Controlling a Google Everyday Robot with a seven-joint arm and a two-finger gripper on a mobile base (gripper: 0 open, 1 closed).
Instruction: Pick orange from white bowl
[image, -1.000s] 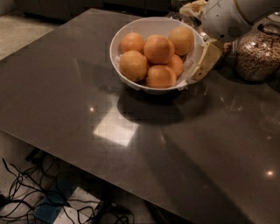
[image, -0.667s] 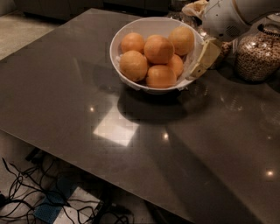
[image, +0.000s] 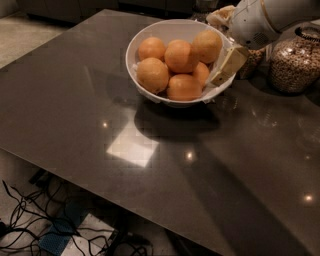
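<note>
The white bowl (image: 150, 35) stands at the far middle of the dark table and holds several oranges. My gripper (image: 215, 49) reaches in from the upper right at the bowl's right rim. It is open, with one cream finger (image: 227, 65) low at the rim and the other at the bowl's far edge. The deep-orange orange (image: 206, 45) at the bowl's right side lies between them; I cannot tell whether they touch it. The other oranges (image: 172, 60) lie to its left and in front of it.
A glass jar of grain (image: 295, 62) stands right of the bowl, and a smaller jar (image: 252, 64) sits behind my gripper. The dark table (image: 100, 125) ends at a front edge, with cables (image: 55, 225) on the floor at lower left.
The lower finger has shifted slightly left toward the orange at the bowl's right rim. The bowl and the oranges have not moved.
</note>
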